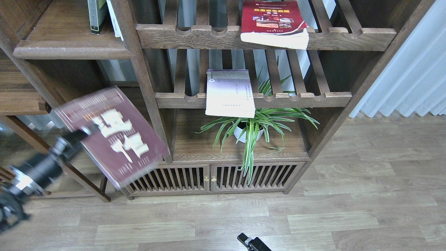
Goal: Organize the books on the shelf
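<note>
The dark wooden bookcase (146, 83) fills the wall, its solid plank shelf (69, 48) at upper left carrying a few upright volumes (97, 15); the maroon book (115, 136), blurred and tilted, hangs in front of the lower left bay, clamped at its left edge by the left claw (82, 134). The lavender book (230, 94) overhangs the middle slatted rack above a potted plant (251, 129); the red book (273, 22) lies on the top rack; the right claw (245, 240) barely shows at the bottom edge, and I cannot tell its state.

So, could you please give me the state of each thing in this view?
maroon book: held in the air by the left gripper, tilted
red book: flat on upper slatted rack
lavender book: flat on middle rack, overhanging
cabinet doors: closed
right gripper: barely visible
</note>
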### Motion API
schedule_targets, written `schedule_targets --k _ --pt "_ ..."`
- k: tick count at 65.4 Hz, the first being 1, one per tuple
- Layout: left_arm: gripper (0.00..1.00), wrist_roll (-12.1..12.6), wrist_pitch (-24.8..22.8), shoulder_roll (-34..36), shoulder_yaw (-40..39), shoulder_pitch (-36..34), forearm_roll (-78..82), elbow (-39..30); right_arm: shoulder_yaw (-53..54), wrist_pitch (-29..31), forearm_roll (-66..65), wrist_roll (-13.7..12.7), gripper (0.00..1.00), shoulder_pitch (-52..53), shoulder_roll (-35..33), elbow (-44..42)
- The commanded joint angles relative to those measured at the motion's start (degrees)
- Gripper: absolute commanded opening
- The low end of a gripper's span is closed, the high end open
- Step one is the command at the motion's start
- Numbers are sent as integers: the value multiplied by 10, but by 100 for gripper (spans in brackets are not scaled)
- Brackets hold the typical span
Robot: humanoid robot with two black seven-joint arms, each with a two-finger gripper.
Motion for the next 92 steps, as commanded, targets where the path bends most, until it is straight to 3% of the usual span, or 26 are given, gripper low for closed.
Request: schedule_targets --k 1,10,21,22,28,42,49,66,92 --pt "5 2 0 17 -45 -47 -6 4 2 0 0 0 100 1 -1 -2" --pt "5 2 0 41 -40 -127 -8 22 1 0 0 0 100 2 0 -11" --pt "6 8 0 59 -13 -252 0 95 0 0 2 1 100 6 1 -10" --pt "6 17 0 60 0 -283 11 124 0 0 1 1 100 6 1 -10" --pt "6 45 0 59 12 -326 47 167 0 0 2 1 100 6 1 -10" --pt "6 148 0 35 22 -423 149 250 -2 0 2 2 100 6 1 -9" --pt "6 174 0 7 23 -479 220 277 -2 0 2 2 100 6 2 -7" --pt "7 191 0 -32 32 -602 425 348 -4 0 2 2 100 7 3 -2" --pt "7 191 0 6 53 -612 437 345 2 0 1 2 100 7 3 -3"
